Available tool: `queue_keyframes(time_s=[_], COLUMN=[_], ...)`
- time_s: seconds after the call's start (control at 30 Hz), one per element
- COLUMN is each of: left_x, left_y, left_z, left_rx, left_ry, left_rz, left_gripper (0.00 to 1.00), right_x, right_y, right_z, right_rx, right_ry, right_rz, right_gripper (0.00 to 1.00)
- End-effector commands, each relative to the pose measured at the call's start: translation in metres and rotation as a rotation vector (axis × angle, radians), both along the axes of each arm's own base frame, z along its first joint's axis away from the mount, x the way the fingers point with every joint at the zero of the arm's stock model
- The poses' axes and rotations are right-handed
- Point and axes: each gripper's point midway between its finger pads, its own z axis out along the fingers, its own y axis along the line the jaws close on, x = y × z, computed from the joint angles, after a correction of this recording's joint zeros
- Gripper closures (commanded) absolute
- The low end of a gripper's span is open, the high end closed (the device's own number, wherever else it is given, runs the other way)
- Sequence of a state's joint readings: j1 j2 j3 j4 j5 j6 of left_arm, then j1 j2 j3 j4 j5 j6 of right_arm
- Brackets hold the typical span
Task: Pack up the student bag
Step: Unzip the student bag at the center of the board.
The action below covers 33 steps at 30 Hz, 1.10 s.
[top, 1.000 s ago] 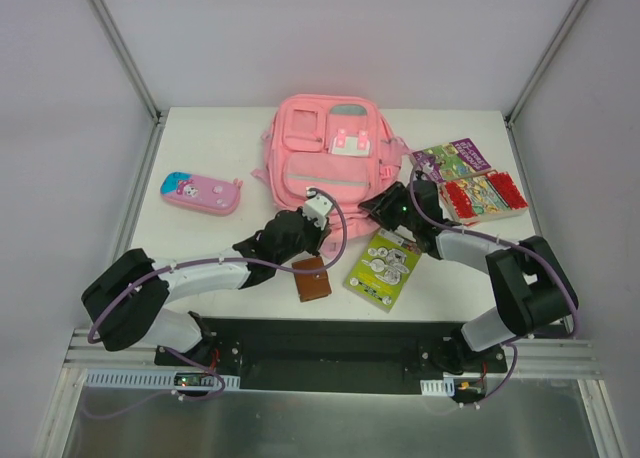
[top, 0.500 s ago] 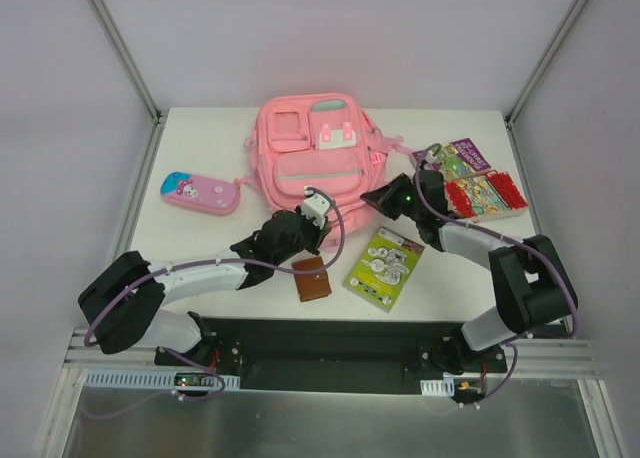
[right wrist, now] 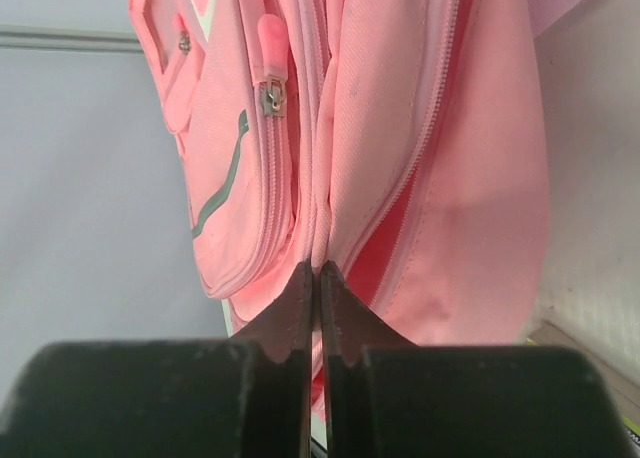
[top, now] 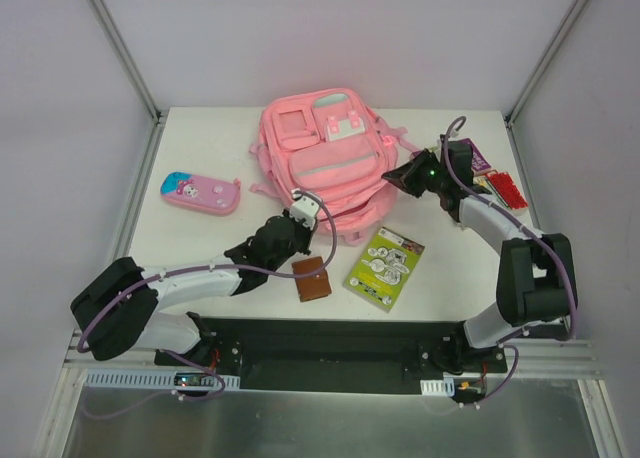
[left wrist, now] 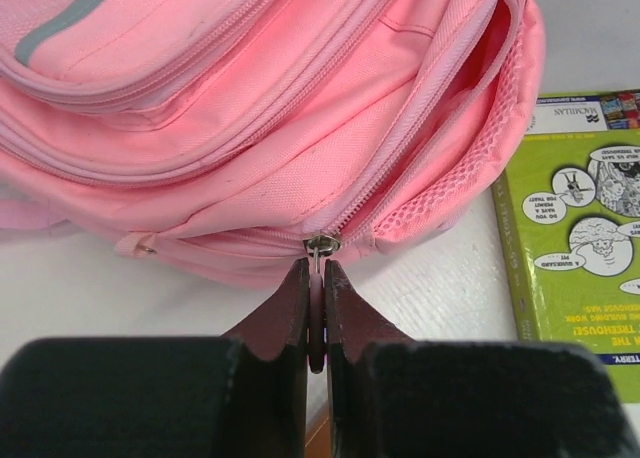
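Note:
The student bag (top: 325,158), a large pink backpack, lies tilted at the middle back of the table. My left gripper (top: 318,226) is at its near edge, shut on the zipper pull (left wrist: 317,308) of the main compartment, just below the metal slider (left wrist: 320,244). My right gripper (top: 400,175) is at the bag's right side, shut on a fold of pink fabric (right wrist: 330,228) beside the zip line. In the right wrist view the zip gapes partly open next to my right gripper (right wrist: 318,273), showing a darker pink inside. In the left wrist view the student bag (left wrist: 250,108) fills the top.
A pink cartoon pencil case (top: 200,192) lies at the left. A small brown wallet-like thing (top: 311,278) and a green book (top: 383,267) lie near the front. More books (top: 500,186) sit at the right edge, partly behind my right arm.
My right gripper shut on the bag's side and drew back to the right and away. The bag's right side rose and the bag turned. My left gripper stayed shut on the pull.

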<state>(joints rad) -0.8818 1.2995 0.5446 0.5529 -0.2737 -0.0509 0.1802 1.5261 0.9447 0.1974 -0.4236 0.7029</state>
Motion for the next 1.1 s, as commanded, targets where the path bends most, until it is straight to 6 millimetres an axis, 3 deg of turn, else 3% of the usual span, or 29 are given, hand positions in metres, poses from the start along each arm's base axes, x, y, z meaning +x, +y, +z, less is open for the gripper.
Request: queue_keyframes(time_s=[0.0,0.07,0.2,0.27,0.3,0.33,0.4,0.43,0.6,0.73,0.83,1.07], left_x=[0.011,0.013,0.015,0.017,0.015,0.015,0.018,0.019,0.024,0.025,0.023,0.024], left_y=[0.034,0.036,0.03,0.022,0.014,0.009,0.0,-0.003,-0.019,-0.032,-0.038,-0.043], left_z=[-0.005,-0.003,0.0,0.005,0.007,0.01,0.02,0.023,0.049,0.058,0.06,0.061], left_rx=[0.047,0.038,0.028,0.012,-0.001,-0.011,-0.03,-0.035,-0.066,-0.064,-0.066,-0.071], left_ry=[0.001,0.004,0.012,0.013,0.019,0.019,0.013,0.01,-0.024,-0.032,-0.029,-0.029], left_rz=[0.126,0.135,0.106,0.086,0.047,0.029,0.011,0.003,-0.054,-0.108,-0.141,-0.154], left_gripper=[1.0,1.0,1.0,1.0,1.0,1.0,1.0,1.0,1.0,1.0,1.0,1.0], right_x=[0.037,0.039,0.036,0.034,0.028,0.025,0.016,0.011,-0.029,-0.069,-0.083,-0.088], right_y=[-0.026,-0.031,-0.022,-0.012,-0.006,-0.005,-0.005,-0.007,0.002,0.035,0.051,0.081], right_z=[0.024,0.022,0.029,0.035,0.034,0.034,0.033,0.029,0.039,0.042,0.041,0.027], right_rx=[-0.034,-0.035,0.006,0.041,0.069,0.079,0.079,0.065,0.008,0.049,0.09,0.11], right_ry=[-0.087,-0.081,-0.083,-0.081,-0.062,-0.053,-0.041,-0.022,-0.033,0.015,0.042,0.1], right_rz=[-0.072,-0.084,-0.037,0.012,0.055,0.062,0.061,0.054,0.058,0.092,0.101,0.141], right_gripper=[0.99,0.99,0.96,0.79,0.56,0.45,0.28,0.24,0.22,0.22,0.23,0.24])
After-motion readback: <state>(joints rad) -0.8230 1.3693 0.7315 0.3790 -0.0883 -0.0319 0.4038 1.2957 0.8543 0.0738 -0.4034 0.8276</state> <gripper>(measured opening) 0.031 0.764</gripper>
